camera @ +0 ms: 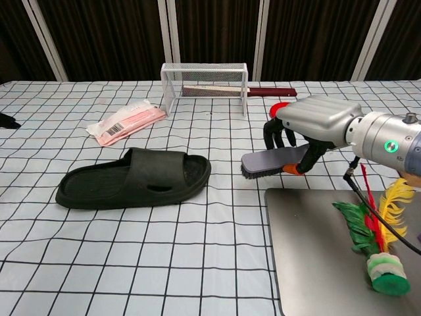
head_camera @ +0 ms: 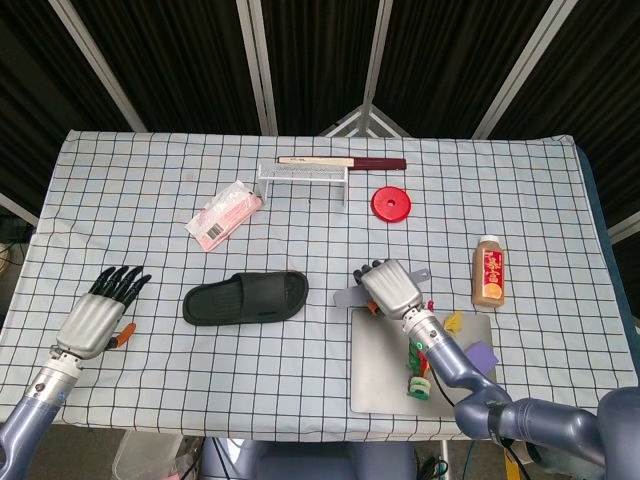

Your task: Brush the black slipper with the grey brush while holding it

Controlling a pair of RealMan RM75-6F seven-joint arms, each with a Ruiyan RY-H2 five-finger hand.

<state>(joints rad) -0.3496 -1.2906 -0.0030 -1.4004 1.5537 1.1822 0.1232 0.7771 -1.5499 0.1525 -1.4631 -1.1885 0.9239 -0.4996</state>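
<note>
Black slipper (camera: 135, 179), grey brush (camera: 270, 162), red disc (head_camera: 391, 204), white-and-black checked tablecloth (head_camera: 300, 350).

light: bright, even, overhead | shadows: soft, short | backdrop: dark | focus: sharp | blur: none

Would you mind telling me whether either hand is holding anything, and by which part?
The right hand grips the grey brush by its handle end, bristles down. The left hand holds nothing.
</note>
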